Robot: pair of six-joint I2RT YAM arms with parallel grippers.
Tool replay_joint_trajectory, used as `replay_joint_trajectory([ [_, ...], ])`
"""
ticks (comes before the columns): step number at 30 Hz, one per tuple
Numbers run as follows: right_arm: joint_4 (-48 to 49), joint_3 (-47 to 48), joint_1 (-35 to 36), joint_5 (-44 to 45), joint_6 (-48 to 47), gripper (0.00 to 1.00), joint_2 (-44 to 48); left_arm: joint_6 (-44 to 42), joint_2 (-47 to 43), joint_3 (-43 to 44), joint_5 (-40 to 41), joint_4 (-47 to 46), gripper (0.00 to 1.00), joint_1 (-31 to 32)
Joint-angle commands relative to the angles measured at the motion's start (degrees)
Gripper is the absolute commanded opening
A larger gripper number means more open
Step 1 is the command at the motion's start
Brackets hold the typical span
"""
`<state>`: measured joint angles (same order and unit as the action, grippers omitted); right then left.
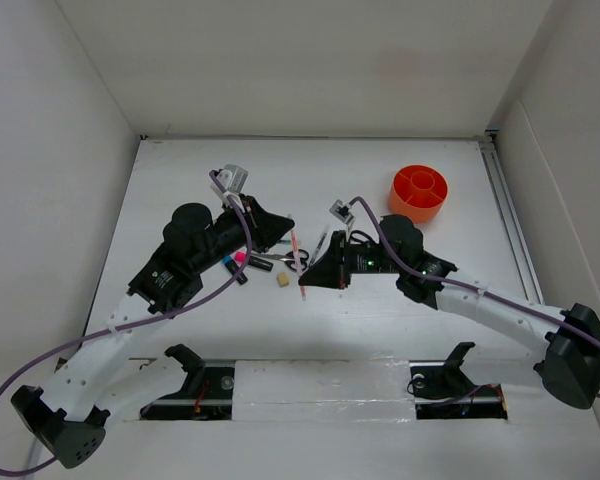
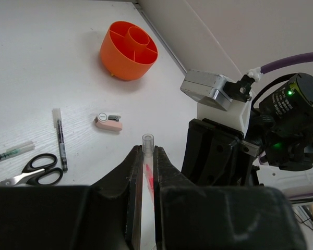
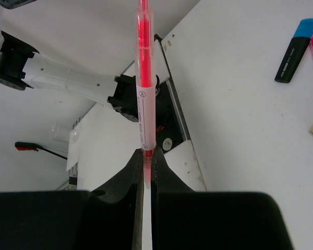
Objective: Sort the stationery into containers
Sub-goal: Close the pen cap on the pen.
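Note:
A pink pen hangs above the table with a gripper on each end. My left gripper is shut on its clear-tipped end, and my right gripper is shut on the other end, with the barrel running away from the jaws. In the top view the left gripper is at the pen's far end and the right gripper at its near end. The orange pot stands at the back right, also seen in the left wrist view.
On the table lie black-handled scissors, a dark pen, a green pen, a pinkish mini stapler, a blue-capped marker, a pink-capped marker and a beige eraser. White walls enclose the table.

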<state>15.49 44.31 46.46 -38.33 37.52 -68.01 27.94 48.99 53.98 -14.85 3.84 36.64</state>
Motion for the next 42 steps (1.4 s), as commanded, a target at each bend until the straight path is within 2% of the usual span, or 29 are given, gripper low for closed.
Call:
replay_joint_trajectory([
  [1, 3.9, 2.7, -0.4, -1.5, -0.7, 0.0, 0.6, 0.1, 0.1, -0.1, -1.0, -3.0, 0.0, 0.0],
  [23, 6.4, 3.2, -0.9, 1.7, 0.4, 0.0, 1.1, 1.1, 0.7, -1.2, -2.7, -4.0, 0.0, 0.0],
  [35, 14.7, 1.5, -0.9, 4.2, 4.1, 0.0, 3.1, 1.7, 1.2, -1.7, -5.2, -5.2, 0.0, 0.0],
  [42, 15.2, 1.5, -1.5, 2.6, 4.1, 0.0, 4.9, -1.7, 1.7, -0.5, -8.1, -3.0, 0.0, 0.0],
])
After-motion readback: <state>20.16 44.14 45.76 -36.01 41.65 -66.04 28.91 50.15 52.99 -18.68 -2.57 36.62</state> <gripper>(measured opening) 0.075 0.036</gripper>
